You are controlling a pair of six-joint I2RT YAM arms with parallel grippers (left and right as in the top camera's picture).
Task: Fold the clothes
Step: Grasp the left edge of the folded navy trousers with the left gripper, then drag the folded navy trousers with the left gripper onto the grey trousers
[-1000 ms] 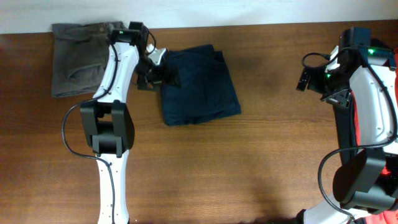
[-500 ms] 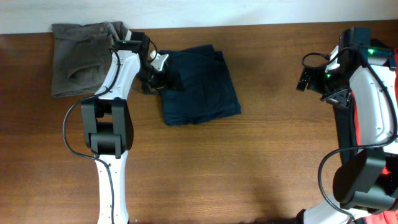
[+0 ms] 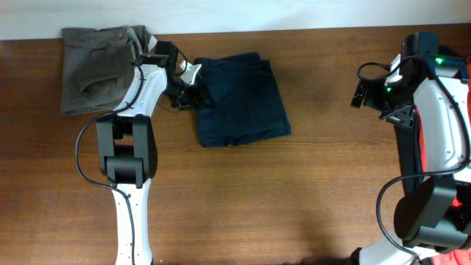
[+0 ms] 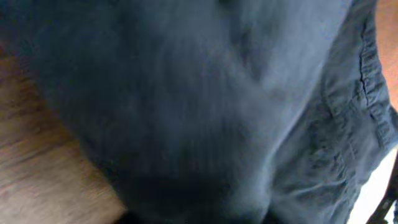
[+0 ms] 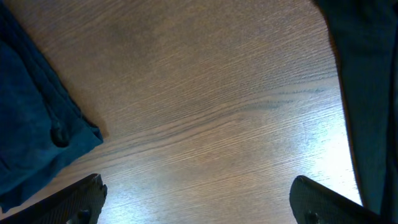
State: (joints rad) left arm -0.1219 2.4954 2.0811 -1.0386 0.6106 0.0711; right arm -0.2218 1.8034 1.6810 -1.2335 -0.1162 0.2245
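Note:
The navy blue garment (image 3: 241,101) lies folded on the table, back centre-left. My left gripper (image 3: 193,91) is pressed into its left edge. Navy cloth (image 4: 217,93) fills the left wrist view and hides the fingers, so I cannot make out how the jaws stand. The grey-olive trousers (image 3: 96,66) lie folded at the back left corner. My right gripper (image 3: 360,93) hovers over bare wood at the back right. It is open (image 5: 199,196) with nothing between its fingertips (image 5: 81,199). A corner of blue cloth (image 5: 31,124) shows at the left of the right wrist view.
The brown wooden table (image 3: 294,191) stretches to the front. Red fabric (image 3: 465,70) shows at the right edge behind the right arm. A dark cloth edge (image 5: 367,93) hangs along the right side of the right wrist view.
My left gripper has pushed further into the navy garment's left edge, and the garment has slid a little to the right. The right arm has not moved.

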